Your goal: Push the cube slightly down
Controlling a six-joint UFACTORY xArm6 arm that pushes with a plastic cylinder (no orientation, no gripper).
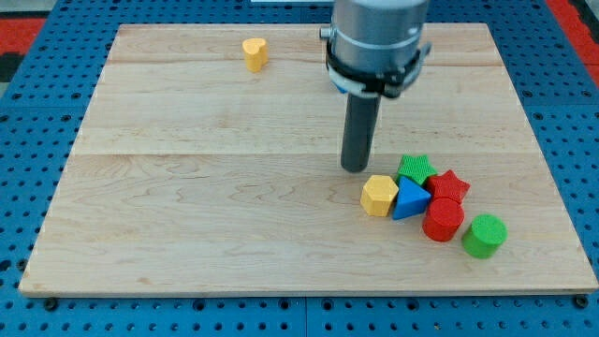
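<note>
My tip [355,168] rests on the wooden board [187,215], just above and to the left of a cluster of blocks at the view's lower right. Closest to it is a yellow hexagonal block [378,196], a little below and right of the tip, not touching. Next to it lie a blue triangular block [408,199], a green star-shaped block [416,169], a red star-shaped block [448,185], a red cylinder [443,219] and a green cylinder [484,235]. I cannot make out a plain cube among them.
A yellow heart-shaped block [255,53] stands alone near the board's top edge, left of the arm's grey body [377,42]. The board lies on a blue pegboard [28,122], and its bottom edge runs near the view's bottom.
</note>
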